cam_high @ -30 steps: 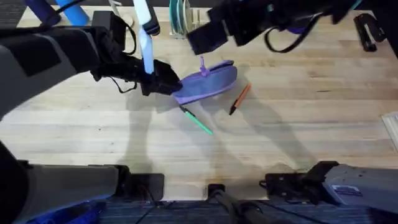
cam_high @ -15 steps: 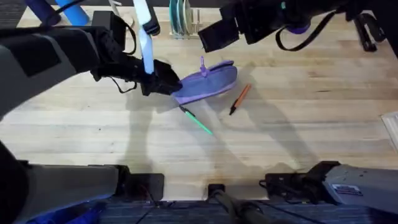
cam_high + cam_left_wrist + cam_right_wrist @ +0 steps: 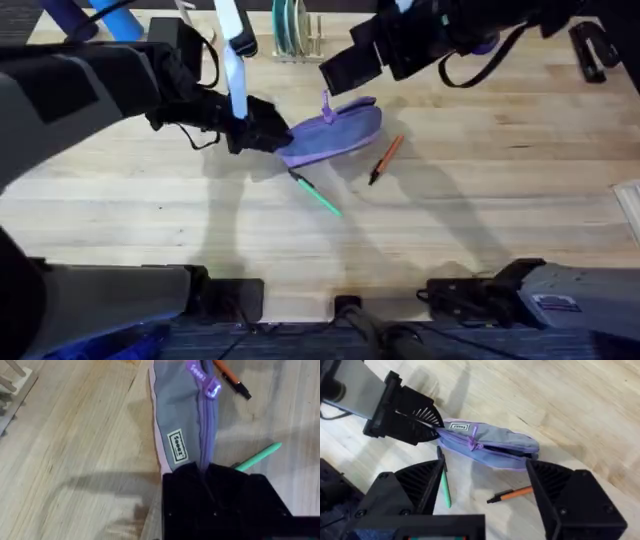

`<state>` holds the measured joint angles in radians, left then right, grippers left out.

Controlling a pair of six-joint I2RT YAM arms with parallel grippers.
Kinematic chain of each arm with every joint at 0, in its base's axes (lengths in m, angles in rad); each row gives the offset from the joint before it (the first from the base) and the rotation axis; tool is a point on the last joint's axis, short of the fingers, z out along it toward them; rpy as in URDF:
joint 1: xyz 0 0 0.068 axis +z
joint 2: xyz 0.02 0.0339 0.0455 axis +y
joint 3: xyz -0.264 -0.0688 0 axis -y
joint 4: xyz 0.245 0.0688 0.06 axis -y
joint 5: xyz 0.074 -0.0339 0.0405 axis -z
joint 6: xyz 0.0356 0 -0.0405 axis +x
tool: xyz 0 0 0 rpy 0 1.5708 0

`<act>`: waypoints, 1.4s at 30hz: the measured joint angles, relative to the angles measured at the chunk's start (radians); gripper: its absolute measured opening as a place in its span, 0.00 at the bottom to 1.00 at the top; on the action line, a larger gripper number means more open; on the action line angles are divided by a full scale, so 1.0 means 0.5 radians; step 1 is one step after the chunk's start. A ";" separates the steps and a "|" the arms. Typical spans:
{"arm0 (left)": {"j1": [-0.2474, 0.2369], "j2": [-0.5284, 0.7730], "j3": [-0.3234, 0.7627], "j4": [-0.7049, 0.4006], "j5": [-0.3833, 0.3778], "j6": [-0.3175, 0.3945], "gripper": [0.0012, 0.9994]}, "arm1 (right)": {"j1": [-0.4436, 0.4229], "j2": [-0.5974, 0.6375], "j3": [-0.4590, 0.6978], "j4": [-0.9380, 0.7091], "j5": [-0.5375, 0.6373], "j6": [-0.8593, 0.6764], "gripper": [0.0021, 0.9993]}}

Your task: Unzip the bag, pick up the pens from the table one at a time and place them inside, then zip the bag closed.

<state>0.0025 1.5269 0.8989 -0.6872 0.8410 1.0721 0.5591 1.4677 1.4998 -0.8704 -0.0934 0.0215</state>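
Observation:
The lavender and grey bag (image 3: 338,133) lies mid-table, and my left gripper (image 3: 265,131) is shut on its left end. In the left wrist view the black fingers (image 3: 220,495) pinch that end of the bag (image 3: 180,420), and the purple zipper pull (image 3: 207,382) sits farther along. My right gripper (image 3: 350,66) hovers open above the bag's far side. From its wrist view the bag (image 3: 492,442) shows a dark slit running from the pull (image 3: 473,440). The green pen (image 3: 318,193) and the orange pen (image 3: 385,158) lie on the table (image 3: 480,210) beside the bag.
A rack with plates (image 3: 292,30) stands at the back centre. Blue items (image 3: 100,15) lie at the back left and a black object (image 3: 590,50) at the back right. The front half of the table is mostly bare wood.
My right gripper has shifted to the right and slightly down toward the bag. The left gripper, the bag and both pens have stayed put.

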 joint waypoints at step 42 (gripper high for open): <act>0.000 0.000 0.000 0.000 0.000 0.000 0.04 | 0.063 0.486 0.002 -0.009 -0.268 -0.052 1.00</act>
<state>0.0025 1.5269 0.8989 -0.6872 0.8410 1.0721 0.5907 1.7107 1.5009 -0.8747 -0.2272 -0.0044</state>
